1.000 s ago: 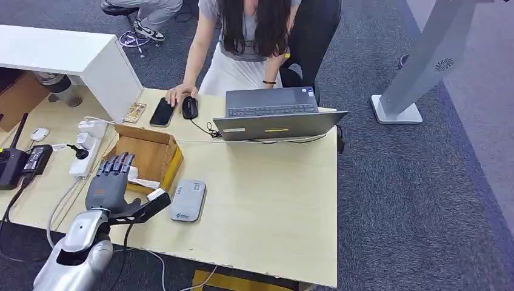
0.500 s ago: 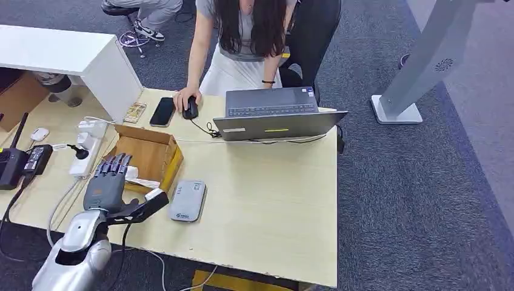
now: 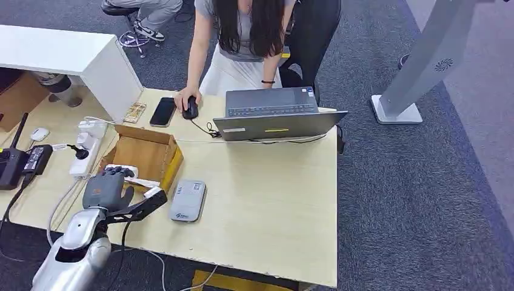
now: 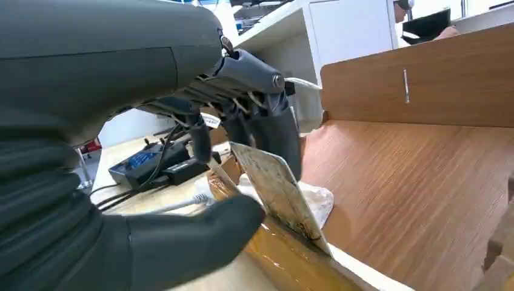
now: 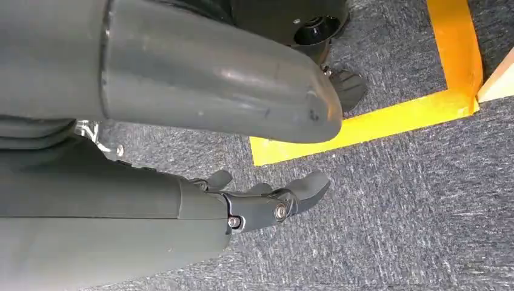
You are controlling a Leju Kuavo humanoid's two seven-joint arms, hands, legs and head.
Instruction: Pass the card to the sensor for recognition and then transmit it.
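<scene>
A pale card [image 3: 140,182] leans on the near rim of an open cardboard box [image 3: 159,138] at the table's left. My left hand [image 3: 108,188] is at that rim, fingers curled down over the card. Close up, the card [image 4: 279,194] stands tilted against the box edge, pinched between the dark fingers [image 4: 267,130] on its upper end and the thumb [image 4: 200,239] on its face. The grey flat sensor [image 3: 186,200] lies on the table just right of the box and hand. My right hand [image 5: 267,203] hangs over the carpet, holding nothing, fingers loosely apart.
A person sits at the far edge with a hand on a mouse [image 3: 190,108], beside a phone [image 3: 162,111] and an open laptop [image 3: 276,115]. A power strip [image 3: 85,154], cables and a black device [image 3: 12,163] lie at the left. A white cabinet [image 3: 66,54] stands behind.
My left hand's fingers, stretched out flat over the box edge before, have curled down onto the card. The person's hand moved onto the mouse.
</scene>
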